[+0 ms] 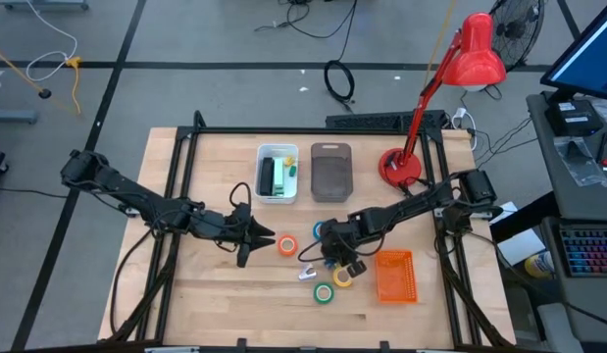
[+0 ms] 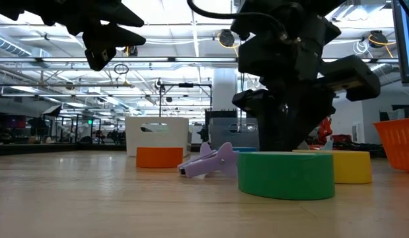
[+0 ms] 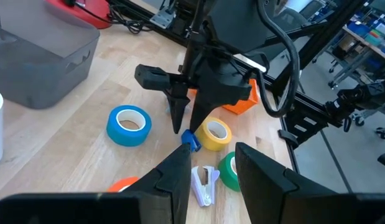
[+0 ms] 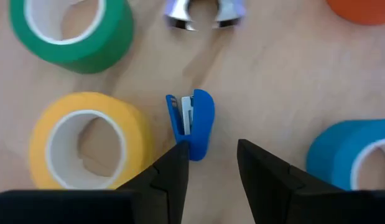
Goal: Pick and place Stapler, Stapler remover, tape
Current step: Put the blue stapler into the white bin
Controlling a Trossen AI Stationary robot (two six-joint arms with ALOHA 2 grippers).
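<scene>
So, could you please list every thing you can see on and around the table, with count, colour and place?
tape rolls: four; orange, blue, green, yellow; centre of the table
stapler: one, blue, between the yellow and blue rolls
staple remover: one, purple, beside the green roll
white bin: one, table's far side, holds green and dark items
grey bin: one, right of the white bin
orange basket: one, right of the rolls
desk lamp: one, red, far right corner
left end effector: open, left of the orange roll
right end effector: open, above the stapler
</scene>
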